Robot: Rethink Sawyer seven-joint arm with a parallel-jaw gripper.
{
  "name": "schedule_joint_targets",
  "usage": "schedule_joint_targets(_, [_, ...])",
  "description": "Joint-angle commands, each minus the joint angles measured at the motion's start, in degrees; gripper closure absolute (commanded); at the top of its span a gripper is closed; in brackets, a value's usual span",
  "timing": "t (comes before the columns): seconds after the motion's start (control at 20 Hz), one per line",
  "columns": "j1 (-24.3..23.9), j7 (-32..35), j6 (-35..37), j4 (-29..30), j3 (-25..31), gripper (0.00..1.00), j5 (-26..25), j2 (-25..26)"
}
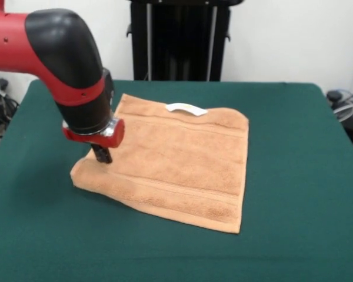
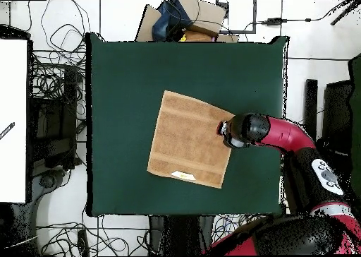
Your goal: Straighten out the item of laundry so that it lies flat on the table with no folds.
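1. Broadly, the towel (image 1: pixel 175 161) lies spread out near the middle of the green bench (image 1: pixel 294 176), looking almost flat, with its white tag (image 1: pixel 186 108) on the far edge in the front view.
2. Hanging from the red and black arm (image 1: pixel 59 53), the end effector (image 1: pixel 102 154) sits over the towel's left-hand edge in the front view, just above or touching the cloth; which of the two is not clear.
3. Only a dark stub shows below the silver and red collar, so I cannot tell whether it is spread, pressed together or pinching cloth.
4. Judging by the outline, the near-left corner (image 1: pixel 82 174) looks rounded and a little thick, as if a slight lift or tuck remains there; the far-right corner looks rounded too, and the other two read as crisp.
5. That makes the step in hand, as I read it, a last smoothing of this left edge, with the task close to done.
6. To do it well, take only the top layer close to the corner and draw it outward, away from the towel's middle, keeping low over the bench.
7. Pull gently: terry grips the felt-like surface, and a hard tug may drag the whole towel or raise fresh ripples near the border bands (image 1: pixel 182 194).
8. Let go only once the corner lies level, then lift straight up so the cloth is not carried along.
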Motion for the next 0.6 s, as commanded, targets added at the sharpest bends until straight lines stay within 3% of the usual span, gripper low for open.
schedule_joint_targets(0.05, [-0.61,-12.92,-1.63,-6.99,4.01,1.0,-5.4,0.25])
schedule_joint_targets(0.25, [0.21,-9.05,-6.79,-2.73,3.94,1.0,-6.05,-1.68])
schedule_joint_targets(0.4, [2.94,-2.35,-11.65,3.57,2.46,1.0,-6.57,-6.17])
schedule_joint_targets(0.6, [7.04,5.81,-12.24,9.01,0.71,1.0,-4.22,-10.33])
